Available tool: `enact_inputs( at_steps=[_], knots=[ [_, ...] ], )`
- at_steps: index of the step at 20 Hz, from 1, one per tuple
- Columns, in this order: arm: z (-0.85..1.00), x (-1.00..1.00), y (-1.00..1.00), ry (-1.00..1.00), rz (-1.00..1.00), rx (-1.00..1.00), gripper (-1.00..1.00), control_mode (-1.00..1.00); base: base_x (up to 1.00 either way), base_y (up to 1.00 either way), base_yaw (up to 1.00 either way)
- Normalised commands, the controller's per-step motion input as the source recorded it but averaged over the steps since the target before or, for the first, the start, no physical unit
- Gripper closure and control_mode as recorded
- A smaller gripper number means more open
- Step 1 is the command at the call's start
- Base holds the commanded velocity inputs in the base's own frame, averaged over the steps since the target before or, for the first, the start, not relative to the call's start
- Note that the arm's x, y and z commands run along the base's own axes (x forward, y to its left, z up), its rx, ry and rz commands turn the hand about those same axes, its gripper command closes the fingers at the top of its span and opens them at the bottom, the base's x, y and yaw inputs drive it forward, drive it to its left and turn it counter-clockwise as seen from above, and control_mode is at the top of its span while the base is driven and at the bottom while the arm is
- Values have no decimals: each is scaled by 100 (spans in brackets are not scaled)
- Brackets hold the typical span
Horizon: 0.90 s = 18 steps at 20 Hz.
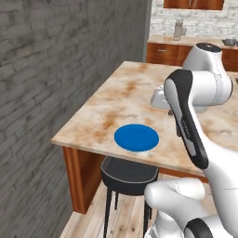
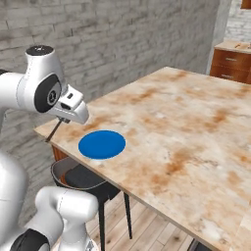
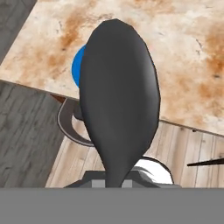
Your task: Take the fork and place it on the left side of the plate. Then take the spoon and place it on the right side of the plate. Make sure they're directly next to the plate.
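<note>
- Hand view: a dark grey spoon (image 3: pixel 119 100) sits pinched in the gripper (image 3: pixel 114 183), the jaws pressed together on its narrow neck and the broad bowl sticking out ahead of the camera.
- Right base view: the gripper (image 2: pixel 62 119) hangs in the air above the near edge of the table (image 2: pixel 196 127), with the thin dark line of the spoon (image 2: pixel 53 132) slanting down from it.
- The spoon touches neither the table top nor the blue plate (image 2: pixel 102 144); it is carried, not set down.
- The plate (image 1: pixel 136 137) lies flat near the front edge of the table (image 1: pixel 116 102), above a black stool (image 1: pixel 128 174) tucked underneath.
- In the hand view, a sliver of the plate (image 3: pixel 78 65) peeks out from behind the spoon bowl.
- Progress, as I judge it: the spoon is picked up, so step 2 of 2 is under way, with the carry and the set-down still to do.
- The spoon has yet to go down on the right side of the plate, directly against its rim.
- Step 1 cannot be confirmed: in both base views, I make out no cutlery beside the plate on either side.
- If the fork is not yet in place on the left, that step is also left.
</note>
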Motion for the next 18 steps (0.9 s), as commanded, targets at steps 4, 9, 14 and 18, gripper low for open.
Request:
enact_inputs(
  at_steps=[4, 9, 14, 18],
  knots=[
    [-14, 22, -71, 14, 0, 9, 100, -100, 0, 0, 0],
    [-39, 42, -59, 24, 0, 3, 100, -100, 0, 0, 0],
    [-52, 44, -49, 28, 0, 0, 100, -100, 0, 0, 0],
    [-57, 48, -27, 27, 0, 0, 100, -100, 0, 0, 0]
  ],
)
